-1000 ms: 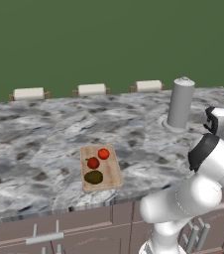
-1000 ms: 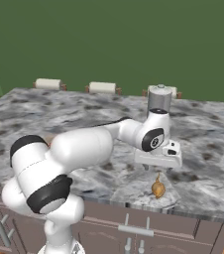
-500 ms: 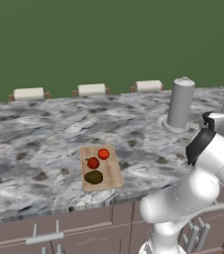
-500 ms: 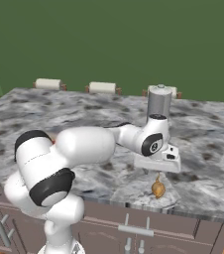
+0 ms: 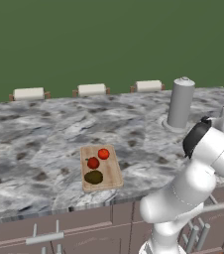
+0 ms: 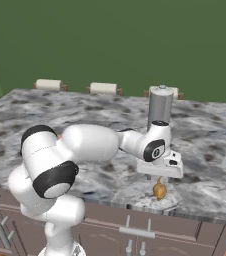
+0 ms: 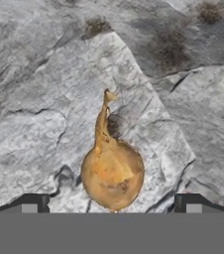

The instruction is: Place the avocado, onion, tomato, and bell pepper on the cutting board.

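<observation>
The onion (image 7: 112,171), a tan bulb with a thin pointed stem, lies on the grey marbled counter near its front edge (image 6: 159,190). My gripper (image 6: 160,176) hangs open just above it, pointing down. In the hand view the gripper (image 7: 111,204) has one dark fingertip (image 7: 32,203) on each side of the bulb, not touching it. Far to the left, the wooden cutting board (image 5: 110,173) holds the dark green avocado (image 5: 93,177) and two small red items (image 5: 93,162), (image 5: 103,154), the tomato and bell pepper; which is which I cannot tell.
A tall grey cylinder (image 5: 180,103) stands on the counter behind the onion (image 6: 160,107). Three white rolls (image 5: 91,90) line the back edge. The counter's front edge (image 6: 185,212) runs just in front of the onion, with cabinet drawers below.
The hand has come down closer to the onion, and the arm has swung a little. The onion and the things on the board have not moved.
</observation>
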You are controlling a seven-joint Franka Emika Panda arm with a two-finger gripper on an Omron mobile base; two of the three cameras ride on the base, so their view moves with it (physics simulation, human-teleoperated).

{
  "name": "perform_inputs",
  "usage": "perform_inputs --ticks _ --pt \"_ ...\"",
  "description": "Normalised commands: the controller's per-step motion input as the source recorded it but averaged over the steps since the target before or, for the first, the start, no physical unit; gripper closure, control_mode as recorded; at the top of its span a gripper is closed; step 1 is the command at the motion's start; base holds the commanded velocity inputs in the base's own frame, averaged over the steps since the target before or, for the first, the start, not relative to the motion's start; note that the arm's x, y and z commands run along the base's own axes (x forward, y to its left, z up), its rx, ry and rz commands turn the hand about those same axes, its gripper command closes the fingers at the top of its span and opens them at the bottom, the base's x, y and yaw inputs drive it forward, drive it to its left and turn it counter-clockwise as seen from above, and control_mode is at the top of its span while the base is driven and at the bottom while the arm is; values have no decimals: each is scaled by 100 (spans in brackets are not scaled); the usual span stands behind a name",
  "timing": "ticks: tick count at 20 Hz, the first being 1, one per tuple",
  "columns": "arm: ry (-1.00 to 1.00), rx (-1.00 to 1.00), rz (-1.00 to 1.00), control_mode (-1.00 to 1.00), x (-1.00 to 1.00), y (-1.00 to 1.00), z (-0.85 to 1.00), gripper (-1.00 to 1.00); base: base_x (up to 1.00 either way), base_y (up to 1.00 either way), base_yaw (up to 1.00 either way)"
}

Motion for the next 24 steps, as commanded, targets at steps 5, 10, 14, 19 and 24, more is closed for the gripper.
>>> perform_inputs --ticks 5,10,14,19,24 --pt "1 0 0 -100 7 -12 -20 -100 0 0 0" --pt "2 1 0 -100 7 -11 -20 -100 0 0 0" --pt "3 1 0 -100 3 -6 -23 -100 0 0 0" --pt "3 0 0 -100 2 0 -23 -100 0 0 0" --pt "4 1 0 -100 1 0 -24 -100 0 0 0"
